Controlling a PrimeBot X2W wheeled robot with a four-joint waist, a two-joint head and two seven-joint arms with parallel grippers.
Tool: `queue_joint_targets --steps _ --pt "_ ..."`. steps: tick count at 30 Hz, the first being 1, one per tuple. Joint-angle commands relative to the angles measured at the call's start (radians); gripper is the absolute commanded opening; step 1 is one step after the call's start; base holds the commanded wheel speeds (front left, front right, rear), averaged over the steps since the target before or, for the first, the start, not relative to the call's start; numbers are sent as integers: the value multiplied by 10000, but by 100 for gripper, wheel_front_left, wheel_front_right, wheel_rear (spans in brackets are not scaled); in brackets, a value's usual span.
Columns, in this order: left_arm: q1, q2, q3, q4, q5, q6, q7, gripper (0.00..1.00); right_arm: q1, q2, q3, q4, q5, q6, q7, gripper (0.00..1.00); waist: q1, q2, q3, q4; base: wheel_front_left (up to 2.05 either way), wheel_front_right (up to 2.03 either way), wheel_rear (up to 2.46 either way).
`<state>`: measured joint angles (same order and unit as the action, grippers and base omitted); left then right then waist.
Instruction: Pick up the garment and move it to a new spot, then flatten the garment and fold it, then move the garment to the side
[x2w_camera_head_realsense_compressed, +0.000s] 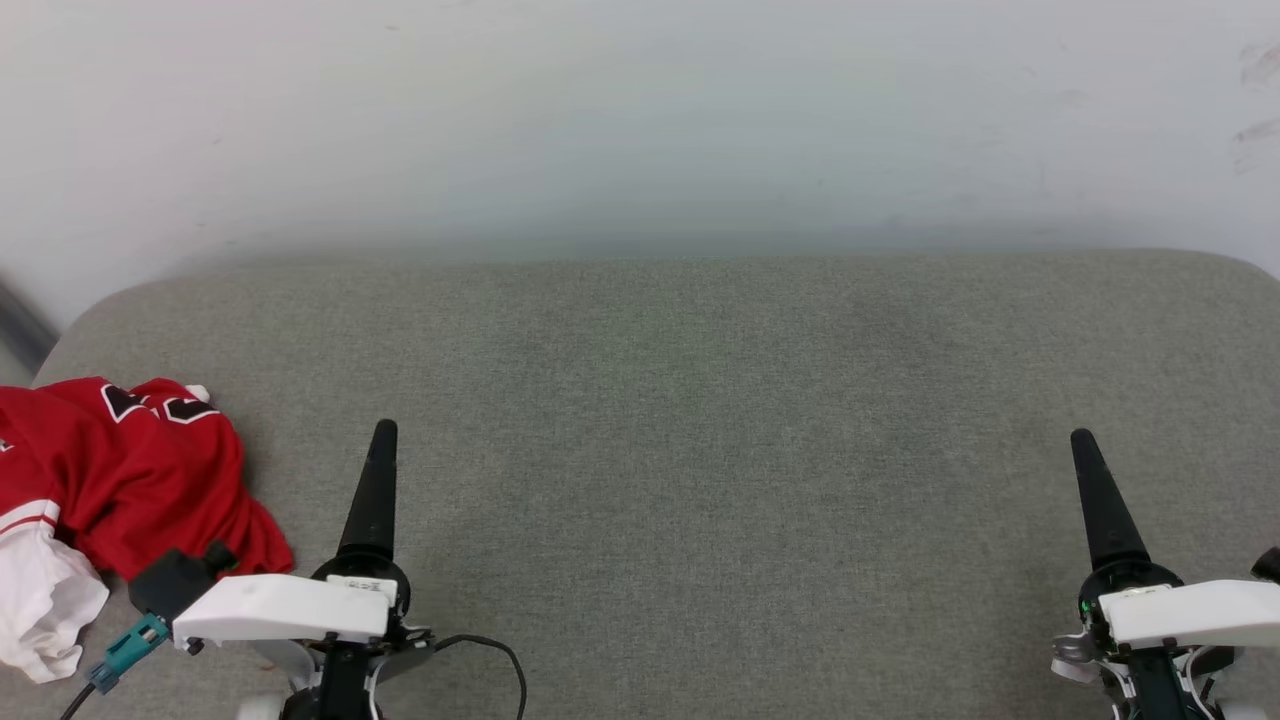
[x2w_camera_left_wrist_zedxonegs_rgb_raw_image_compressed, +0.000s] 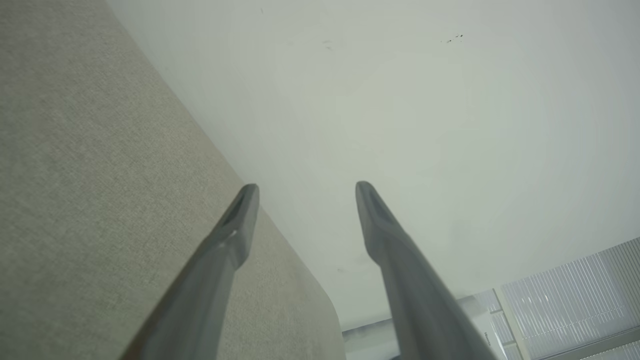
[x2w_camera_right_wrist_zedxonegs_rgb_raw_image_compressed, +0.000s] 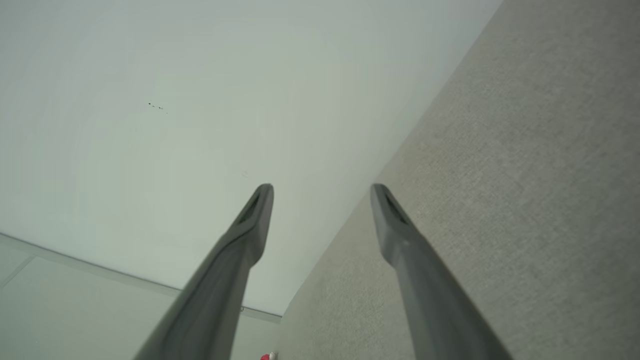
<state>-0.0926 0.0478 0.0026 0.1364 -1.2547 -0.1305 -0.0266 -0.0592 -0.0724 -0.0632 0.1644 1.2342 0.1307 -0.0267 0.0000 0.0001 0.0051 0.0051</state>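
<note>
The red T-shirt lies crumpled at the left edge of the grey cushioned surface, right by a teal-plugged cable, while the left gripper and right gripper hover empty, each with its 2 fingers spread apart, pointing at the white wall.

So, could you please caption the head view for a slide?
Crumpled red shirt at the left edge of the grey cushion; left gripper and right gripper poised empty.
</note>
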Motion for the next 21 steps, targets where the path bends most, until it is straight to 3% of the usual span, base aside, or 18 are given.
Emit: queue_joint_targets --steps 1,21 --pt "-273 22 -120 -240 559 -2 -143 100 -82 -23 34 -226 -665 1 -143 100 0 -1 -11 4 0 0 0" --pt "-281 72 -786 65 5439 319 -783 100 128 -207 277 -707 -5417 1 -243 100 0 -1 -23 21 0 0 0"
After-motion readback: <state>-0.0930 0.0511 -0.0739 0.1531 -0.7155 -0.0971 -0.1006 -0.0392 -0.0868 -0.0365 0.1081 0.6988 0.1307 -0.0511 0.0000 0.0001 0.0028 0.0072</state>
